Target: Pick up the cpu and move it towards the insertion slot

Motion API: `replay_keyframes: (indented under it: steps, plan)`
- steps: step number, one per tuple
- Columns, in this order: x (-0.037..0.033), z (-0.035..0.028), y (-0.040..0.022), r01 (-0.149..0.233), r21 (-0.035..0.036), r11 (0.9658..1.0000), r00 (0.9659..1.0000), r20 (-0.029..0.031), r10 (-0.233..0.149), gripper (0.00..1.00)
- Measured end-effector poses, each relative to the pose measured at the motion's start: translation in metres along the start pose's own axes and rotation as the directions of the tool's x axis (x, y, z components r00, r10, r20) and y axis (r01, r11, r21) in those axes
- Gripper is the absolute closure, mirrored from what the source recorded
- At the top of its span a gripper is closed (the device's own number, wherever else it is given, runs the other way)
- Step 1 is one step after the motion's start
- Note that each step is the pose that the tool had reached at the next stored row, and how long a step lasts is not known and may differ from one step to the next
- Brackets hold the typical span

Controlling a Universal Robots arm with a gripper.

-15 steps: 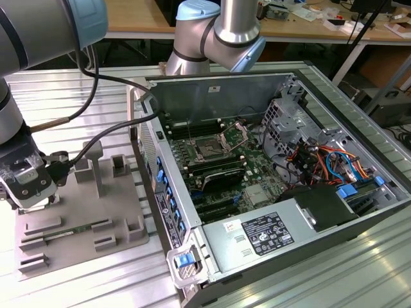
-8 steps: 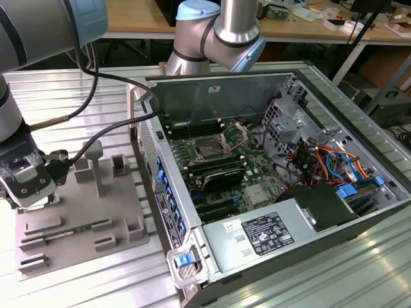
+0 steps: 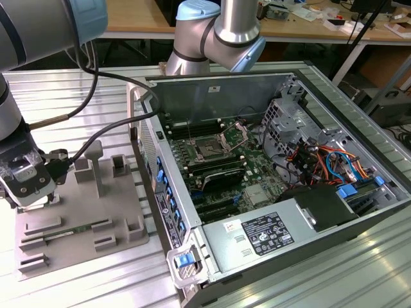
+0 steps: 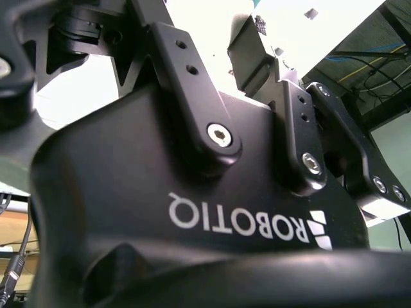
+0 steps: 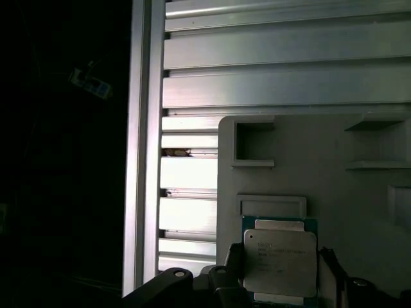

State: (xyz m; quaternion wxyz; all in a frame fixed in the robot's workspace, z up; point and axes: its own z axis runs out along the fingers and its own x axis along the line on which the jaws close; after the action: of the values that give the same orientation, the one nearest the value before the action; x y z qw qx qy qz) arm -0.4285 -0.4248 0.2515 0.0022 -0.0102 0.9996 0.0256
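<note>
The cpu [image 5: 279, 260], a flat square chip with a pale metal top and green rim, sits between my gripper's dark fingers [image 5: 232, 263] in the first wrist view, and they press against its two opposite edges. In the exterior view my gripper [image 3: 33, 192] hangs low over the far corner of the grey fixture plate [image 3: 83, 218] at that view's left, and its body hides the chip. The insertion slot [image 3: 210, 149], a dark square socket with a shiny raised metal frame, lies on the green board inside the open computer case, well off toward the exterior view's right.
The fixture plate [image 5: 359, 192] carries raised grey blocks [image 3: 90, 163] and rails. The case wall [image 3: 151, 173] stands between the plate and the board. A power supply [image 3: 263, 234], coloured cables [image 3: 327, 160] and a drive cage fill the case's right part. The ribbed aluminium table [image 5: 282, 77] lies beneath everything.
</note>
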Motion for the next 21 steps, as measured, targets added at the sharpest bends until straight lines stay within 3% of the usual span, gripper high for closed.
replay_keyframes:
  steps: [21]
  plan:
    - [0.0, -0.0067, 0.0003, 0.0, -0.0001, 1.0, 1.0, 0.0001, 0.0, 0.46]
